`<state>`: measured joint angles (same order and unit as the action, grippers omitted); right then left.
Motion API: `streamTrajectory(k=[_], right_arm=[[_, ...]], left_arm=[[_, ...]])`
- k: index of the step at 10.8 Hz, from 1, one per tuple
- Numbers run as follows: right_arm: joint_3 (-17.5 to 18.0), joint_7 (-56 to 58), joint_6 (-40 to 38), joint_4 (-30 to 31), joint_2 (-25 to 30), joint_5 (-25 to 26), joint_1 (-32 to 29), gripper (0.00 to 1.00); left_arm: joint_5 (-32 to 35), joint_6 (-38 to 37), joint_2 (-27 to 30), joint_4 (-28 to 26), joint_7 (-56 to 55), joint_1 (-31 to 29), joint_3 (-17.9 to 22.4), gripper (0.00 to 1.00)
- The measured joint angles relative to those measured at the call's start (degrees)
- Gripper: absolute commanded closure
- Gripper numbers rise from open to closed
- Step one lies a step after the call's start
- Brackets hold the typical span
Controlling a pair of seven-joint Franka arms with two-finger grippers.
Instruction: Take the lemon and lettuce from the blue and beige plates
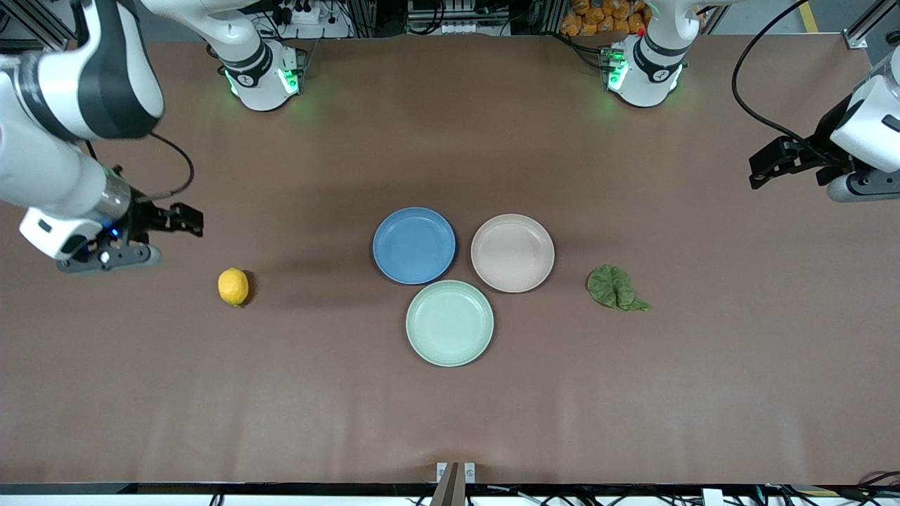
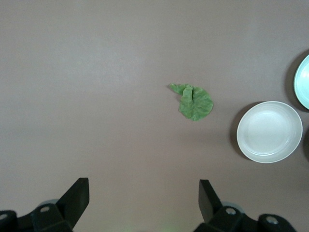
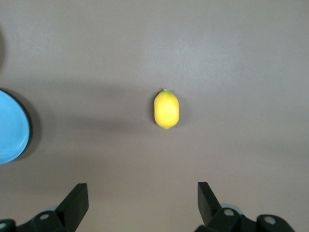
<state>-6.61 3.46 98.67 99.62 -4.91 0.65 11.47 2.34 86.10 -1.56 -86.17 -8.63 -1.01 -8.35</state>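
Currently the lemon (image 1: pixel 233 287) and lettuce (image 1: pixel 615 287) lie on the desk (image 1: pixel 450 414), off the plates. Right hand (image 1: pixel 184 218) hangs wide above the right arm's end; left hand (image 1: pixel 766 163) wide above the left arm's end

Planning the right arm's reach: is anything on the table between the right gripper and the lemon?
Nothing visible. The right gripper hangs open over bare table toward the right arm's end, and the lemon lies alone on the table, apart from the blue plate.

Yellow lemon (image 1: pixel 233 287) on table, lettuce (image 1: pixel 615 288) crumpled, plates empty
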Motion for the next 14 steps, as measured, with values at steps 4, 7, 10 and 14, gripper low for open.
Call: streamTrajectory(k=[4, 7, 10, 14], right_arm=[[-0.05, 0.0, -6.27, -1.74, 5.03, 0.01, -1.85, 0.0], [-0.1, 0.0, -11.12, -6.05, 5.63, 0.05, -2.01, 0.0], [-0.31, 0.0, -16.86, -8.86, 5.67, 0.11, -2.03, 0.0], [-2.79, -2.64, -18.37, -10.92, 5.67, 0.11, -2.13, 0.0]], left_arm=[[-1.53, -0.24, 0.01, 0.02, 0.03, -0.03, 0.0, 0.0], [-2.4, -0.27, 0.01, 0.03, 0.04, -0.06, 0.05, 0.0], [-2.43, -0.27, 0.01, 0.02, 0.04, -0.06, 0.05, 0.0], [-2.48, -0.27, 0.0, 0.02, 0.07, -0.01, -0.01, 0.0]])
